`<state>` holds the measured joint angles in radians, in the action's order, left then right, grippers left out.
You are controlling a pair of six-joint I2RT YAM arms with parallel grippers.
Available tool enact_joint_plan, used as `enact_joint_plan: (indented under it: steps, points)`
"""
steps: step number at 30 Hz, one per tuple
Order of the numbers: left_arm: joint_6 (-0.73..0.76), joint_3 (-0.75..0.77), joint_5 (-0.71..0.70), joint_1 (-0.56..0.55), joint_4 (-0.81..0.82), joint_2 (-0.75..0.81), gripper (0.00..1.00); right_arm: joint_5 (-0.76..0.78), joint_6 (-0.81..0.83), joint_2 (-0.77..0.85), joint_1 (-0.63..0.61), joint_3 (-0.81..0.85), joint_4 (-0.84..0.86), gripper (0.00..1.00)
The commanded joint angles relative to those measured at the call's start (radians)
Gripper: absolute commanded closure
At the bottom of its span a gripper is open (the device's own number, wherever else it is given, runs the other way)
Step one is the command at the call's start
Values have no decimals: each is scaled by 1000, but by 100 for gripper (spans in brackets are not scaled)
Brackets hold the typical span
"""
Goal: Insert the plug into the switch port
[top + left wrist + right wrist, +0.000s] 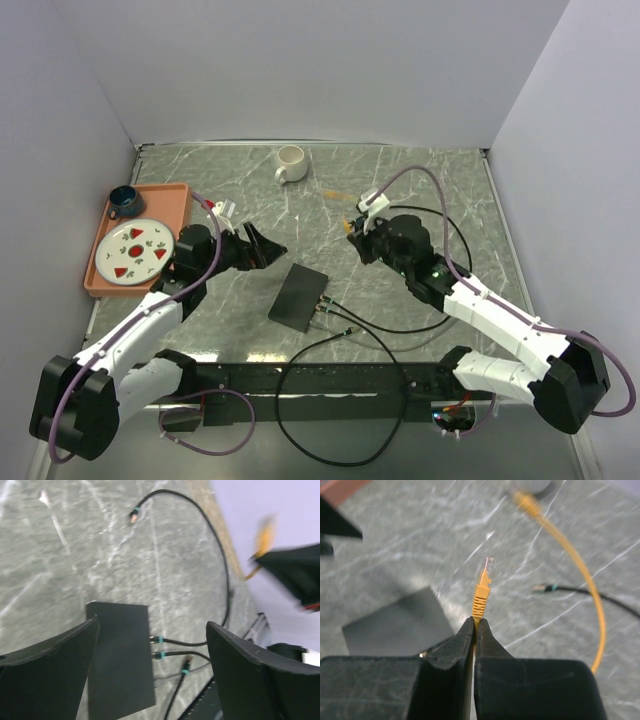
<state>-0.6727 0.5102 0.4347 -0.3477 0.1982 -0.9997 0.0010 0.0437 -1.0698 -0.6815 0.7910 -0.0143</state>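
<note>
The plug (482, 586) is a yellow connector with a clear tip, standing up from my right gripper (475, 622), which is shut on its boot. Its yellow cable (580, 570) loops away over the table. The flat black switch box (300, 297) lies mid-table, down-left of my right gripper (355, 235). Two black cables (158, 647) sit plugged into the box's (120, 660) long right edge; the free switch port on that edge is too small to make out. My left gripper (152, 625) hovers open above the box, empty, up-left of it in the top view (264, 246).
A loose black cable end (186, 668) lies next to the plugged pair, another one (133, 515) farther off. A white mug (290, 163) stands at the back. An orange tray (170, 195) at the left holds a plate and a dark cup. Black cables trail toward the near edge.
</note>
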Motion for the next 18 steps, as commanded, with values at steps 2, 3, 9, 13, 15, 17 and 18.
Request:
enact_joint_plan:
  steps: [2,3,9,13,15,17,18]
  points:
    - [-47,132,3,-57,21,-42,9,-36,-79,42,-39,-58,70,100]
    - [-50,169,-32,-68,-3,-62,10,-26,-82,41,-50,-56,66,100]
    - [-108,283,-39,-122,-6,-192,17,42,-84,8,-104,-27,34,100]
    - [-128,346,-33,-154,-10,-270,20,70,-80,2,-125,-24,33,100]
    - [-134,375,-34,-174,-13,-306,22,73,-79,5,-128,-24,33,100]
    - [-136,389,-36,-194,-16,-333,23,79,-76,10,-131,-27,33,100]
    - [-136,401,-34,-198,-16,-341,24,80,-74,11,-130,-27,33,100]
